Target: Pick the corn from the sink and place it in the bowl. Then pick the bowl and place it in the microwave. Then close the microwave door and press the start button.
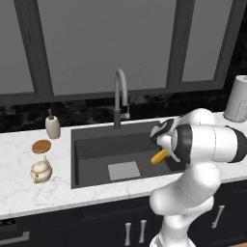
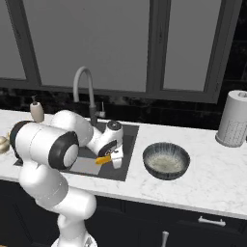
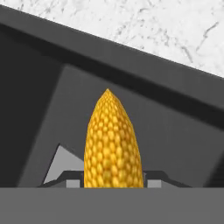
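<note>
From the left base view, a soap bottle, a round brown coaster and a cream teapot stand on the counter left of the sink; a paper towel roll stands at the far right edge. The gripper hangs over the sink's right part, clamped on the corn.

From the right base view, the bowl sits on the counter just right of the sink's right rim, about midway between the front and back edges. The faucet rises behind the arm.

In the hand view, the corn stands up between the fingertips, lifted above the sink floor.
</note>
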